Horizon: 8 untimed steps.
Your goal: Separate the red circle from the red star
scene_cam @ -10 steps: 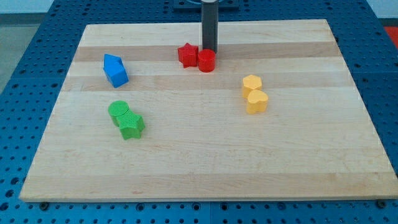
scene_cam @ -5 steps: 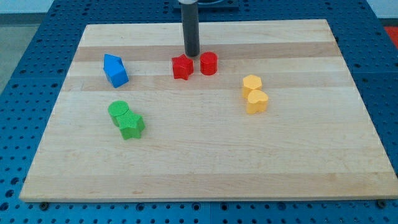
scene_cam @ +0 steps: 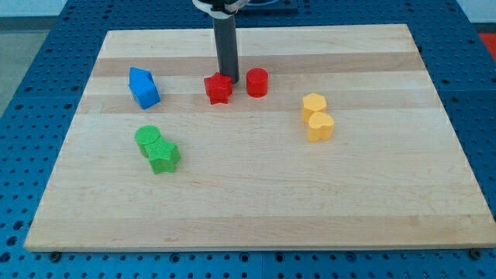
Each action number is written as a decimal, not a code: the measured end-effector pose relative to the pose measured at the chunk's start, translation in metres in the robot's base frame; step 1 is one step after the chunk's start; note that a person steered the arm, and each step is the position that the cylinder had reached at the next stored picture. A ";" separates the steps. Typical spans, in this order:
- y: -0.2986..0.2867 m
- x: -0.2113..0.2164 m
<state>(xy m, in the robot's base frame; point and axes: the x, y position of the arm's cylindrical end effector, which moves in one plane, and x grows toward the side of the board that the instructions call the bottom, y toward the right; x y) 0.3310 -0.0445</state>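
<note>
The red star [scene_cam: 218,89] lies on the wooden board [scene_cam: 256,194] near the view's top centre. The red circle [scene_cam: 257,82] stands to its right, with a visible gap between them. My tip [scene_cam: 229,76] is the lower end of the dark rod; it sits just above and to the right of the red star, touching or nearly touching its upper right edge, and to the left of the red circle.
A blue block [scene_cam: 143,87] lies at the view's left. A green circle [scene_cam: 148,139] and a green star [scene_cam: 163,156] touch at lower left. Two yellow blocks [scene_cam: 314,104] [scene_cam: 319,126] touch at the right.
My tip has moved left and slightly down. The red star has slid left and down with it, away from the red circle. The red circle has shifted slightly down and left over the last half second.
</note>
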 end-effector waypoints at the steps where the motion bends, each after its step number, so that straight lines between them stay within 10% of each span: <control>1: 0.048 -0.006; 4: 0.126 -0.011; 8: 0.058 -0.005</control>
